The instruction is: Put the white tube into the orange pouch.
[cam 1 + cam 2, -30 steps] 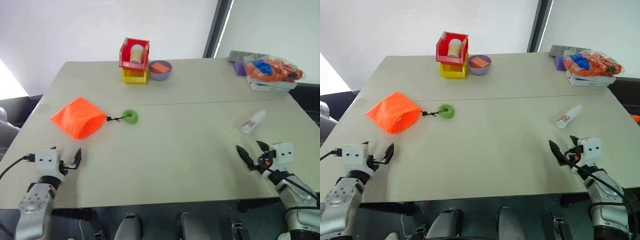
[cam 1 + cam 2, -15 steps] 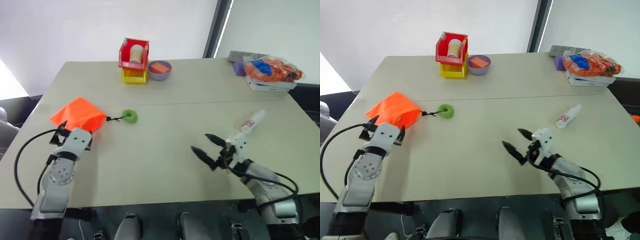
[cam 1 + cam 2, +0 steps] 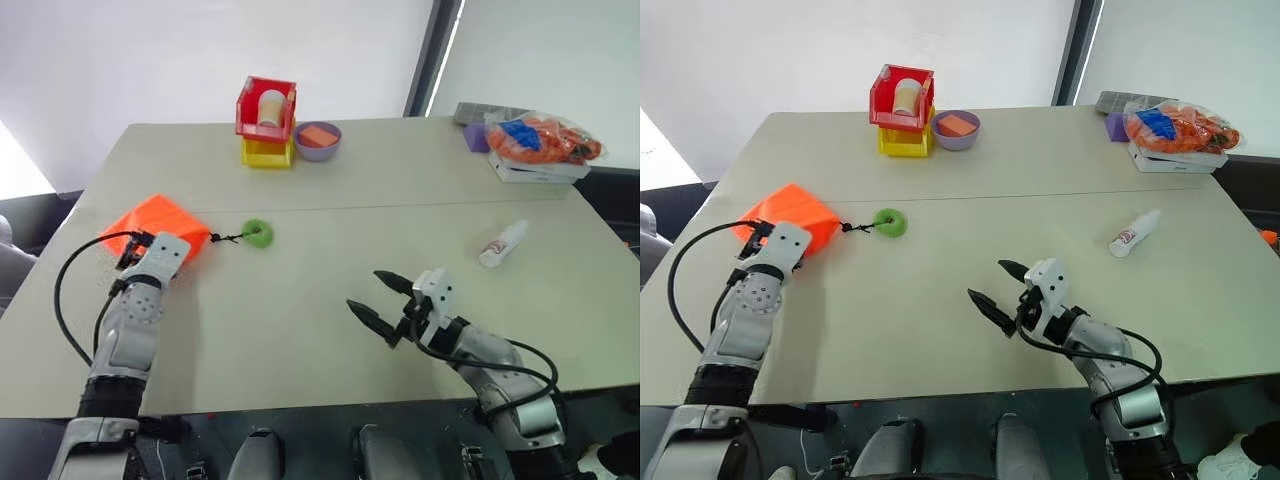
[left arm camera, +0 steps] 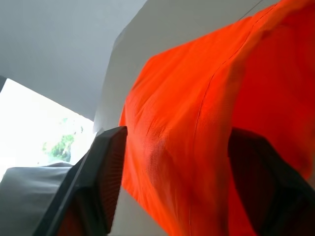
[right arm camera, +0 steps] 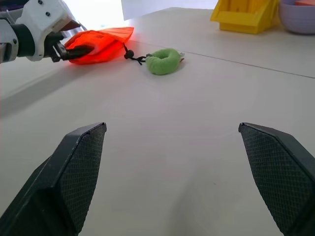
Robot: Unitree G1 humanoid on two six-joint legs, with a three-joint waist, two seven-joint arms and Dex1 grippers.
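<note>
My left hand (image 4: 172, 187) straddles the orange pouch (image 3: 150, 220), fingers either side; grip cannot be confirmed. My right hand (image 3: 375, 300) hovers open above the worktop (image 3: 400, 170), well apart from the white tube (image 3: 503, 243).

Orange pouch (image 3: 150, 222) flat, table's left; white tube (image 3: 503, 244) lying right, seemingly capped.

orange pouch (image 3: 152, 226): 1; green ring (image 3: 260, 233): 1; white tube (image 3: 502, 243): 1; stacked bins: 2, red bin (image 3: 267, 108) on yellow bin (image 3: 268, 152); purple bowl (image 3: 319, 140): 1; clear bag (image 3: 543, 138): 1; table (image 3: 330, 300): 1
</note>
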